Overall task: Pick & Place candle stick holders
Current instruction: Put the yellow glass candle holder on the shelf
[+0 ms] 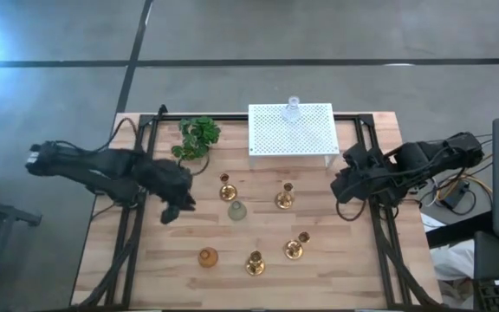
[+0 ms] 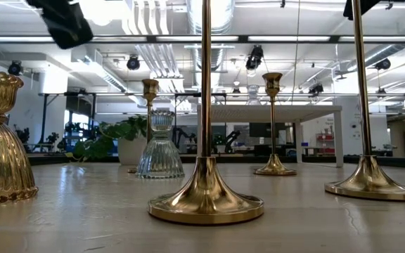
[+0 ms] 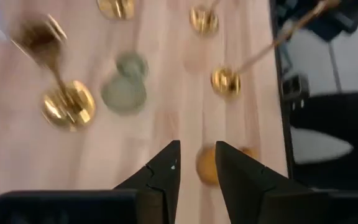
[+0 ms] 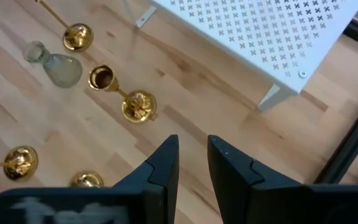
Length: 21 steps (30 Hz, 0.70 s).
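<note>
Now the left gripper [image 1: 173,211], fingers a little apart and empty, hangs at ten o'clock from the round amber glass holder [image 1: 208,256], likely to grab it.

The right gripper [image 1: 346,186], also slightly open, waits.

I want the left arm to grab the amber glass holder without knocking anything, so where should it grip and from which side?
Probably from straight above, closing on the narrow upper part of the amber glass holder. It stands upright and bulges wide at the bottom, so the waist suits the fingers better. The left gripper is open; the nearest gold candlestick stands clear beside it.

Left wrist view smeared, amber holder [image 3: 207,163] half hidden behind fingers [image 3: 166,171] (gold candlesticks [image 2: 206,190] cropped)
</note>
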### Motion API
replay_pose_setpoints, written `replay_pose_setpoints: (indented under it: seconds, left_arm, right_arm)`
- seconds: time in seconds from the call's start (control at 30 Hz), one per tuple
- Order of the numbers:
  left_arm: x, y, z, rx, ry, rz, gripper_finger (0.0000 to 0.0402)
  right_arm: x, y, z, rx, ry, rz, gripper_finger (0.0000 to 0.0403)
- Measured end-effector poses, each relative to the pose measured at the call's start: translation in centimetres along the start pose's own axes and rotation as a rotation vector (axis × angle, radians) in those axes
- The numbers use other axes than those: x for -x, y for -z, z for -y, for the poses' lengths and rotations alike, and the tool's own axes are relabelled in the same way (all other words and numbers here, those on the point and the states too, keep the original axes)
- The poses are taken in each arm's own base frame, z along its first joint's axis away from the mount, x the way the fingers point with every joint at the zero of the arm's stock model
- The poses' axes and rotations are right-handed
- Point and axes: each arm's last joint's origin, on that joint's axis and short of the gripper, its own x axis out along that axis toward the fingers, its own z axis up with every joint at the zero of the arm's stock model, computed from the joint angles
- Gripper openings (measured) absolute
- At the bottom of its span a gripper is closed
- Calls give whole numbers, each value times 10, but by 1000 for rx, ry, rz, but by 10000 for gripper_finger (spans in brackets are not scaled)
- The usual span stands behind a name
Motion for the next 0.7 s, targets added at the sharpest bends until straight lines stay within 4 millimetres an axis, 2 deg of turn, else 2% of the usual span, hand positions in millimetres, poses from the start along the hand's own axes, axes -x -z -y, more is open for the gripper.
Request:
replay_pose_setpoints:
  seconds: [0.1,0.23,0.4,0.53,0.7]
  left_arm:
    - [-6,5,15,-17,51,-35,92]
    - [-19,24,30,-47,8,-97,78]
    - [-23,47,48,-63,-11,-70,69]
    - [-33,63,57,-69,8,-5,71]
    - [-54,78,56,30,46,31,72]
  right_arm:
    - [-2,1,1,-3,-11,5,78]
    - [-2,2,1,-1,-11,5,70]
    - [-2,2,1,15,-10,12,69]
    - [-2,1,0,12,-16,15,75]
    - [-2,0,-3,0,-42,25,80]
